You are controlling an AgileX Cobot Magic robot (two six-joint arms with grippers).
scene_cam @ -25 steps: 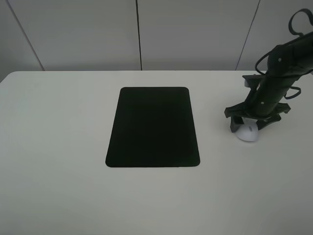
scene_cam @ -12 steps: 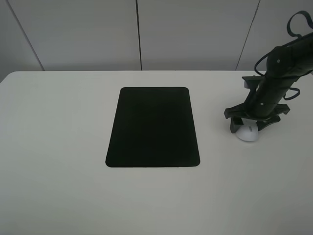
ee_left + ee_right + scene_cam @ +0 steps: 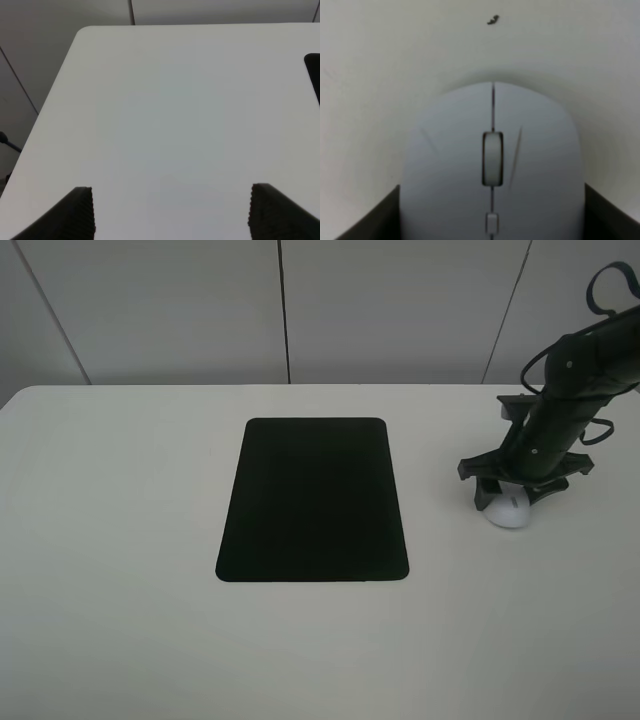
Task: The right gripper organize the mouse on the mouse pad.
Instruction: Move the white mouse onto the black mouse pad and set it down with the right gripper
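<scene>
The white mouse lies on the table at the right, well clear of the black mouse pad in the middle. My right gripper stands straight down over the mouse. In the right wrist view the mouse fills the space between the fingers, which touch both its sides; its grey scroll wheel points away. The mouse rests on the table. My left gripper is open and empty over bare table; a corner of the pad shows at the picture's edge.
The white table has rounded far corners and ends close behind the pad. A grey panelled wall stands behind it. A small dark speck lies on the table just ahead of the mouse.
My right gripper has closed on the mouse. The pad has not moved.
</scene>
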